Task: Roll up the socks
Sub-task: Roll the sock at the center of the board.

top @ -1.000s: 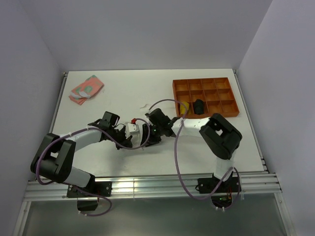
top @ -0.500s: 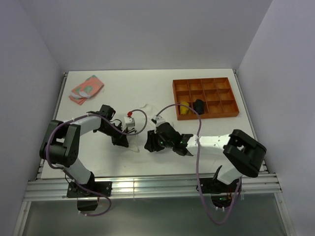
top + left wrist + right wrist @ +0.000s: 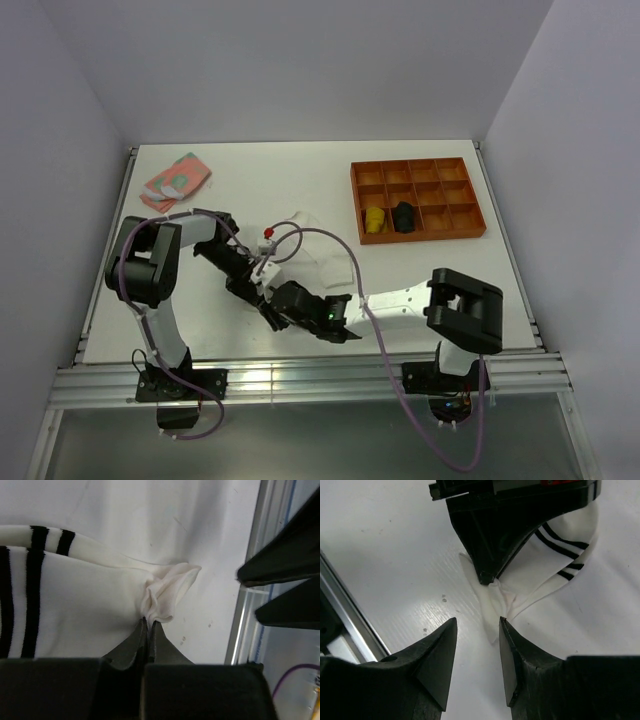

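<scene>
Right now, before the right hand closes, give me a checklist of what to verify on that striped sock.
1. Left hand shut on the striped sock at its corner: ok.
2. Right hand open: ok.
3. Tip of the pinched corner inside the right hand's opening: not ok, still outside.
4. The two hands apart, not touching: ok, though close.
5. Sock flat at the pinch: not ok, puckered.
6. Both sock layers caught in the left hand: cannot tell.

Left arm (image 3: 150, 268), right arm (image 3: 400, 300): black joints, white links, purple cables (image 3: 357, 275); black wedge-shaped end effector fingers (image 3: 437, 660).
</scene>
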Tool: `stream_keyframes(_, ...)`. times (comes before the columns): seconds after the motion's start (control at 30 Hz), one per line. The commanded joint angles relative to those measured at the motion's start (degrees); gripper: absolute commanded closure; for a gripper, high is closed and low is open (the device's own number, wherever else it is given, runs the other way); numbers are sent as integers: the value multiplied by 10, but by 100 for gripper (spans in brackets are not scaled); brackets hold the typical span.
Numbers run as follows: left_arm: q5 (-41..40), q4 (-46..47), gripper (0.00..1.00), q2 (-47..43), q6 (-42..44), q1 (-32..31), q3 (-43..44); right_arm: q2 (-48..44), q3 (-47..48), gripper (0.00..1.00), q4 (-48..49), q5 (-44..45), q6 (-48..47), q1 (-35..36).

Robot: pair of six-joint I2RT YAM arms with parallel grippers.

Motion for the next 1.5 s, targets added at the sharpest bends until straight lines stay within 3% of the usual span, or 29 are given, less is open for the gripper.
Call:
stream_keyframes(0.0,20,-75,100,18,46,-2,29,33,41,54,14,29,-66,13)
stream_keyframes(0.27,35,-147,100,67,85,-2,64,93,80,57,2,27,-98,27)
stream_keyframes(1.03,35,-178,100,94,102,-3,74,164,110,55,-46,33,-107,33)
stream_keyframes(1.3,45,-204,96,96,130,-2,80,173,99,76,-47,42,-90,31)
stream_keyframes(1.43,57,-156,83,77,89,1,75,169,88,85,-42,24,-74,28)
stream_keyframes(1.47,59,-138,76,62,72,2,73,167,86,85,-44,20,-71,26)
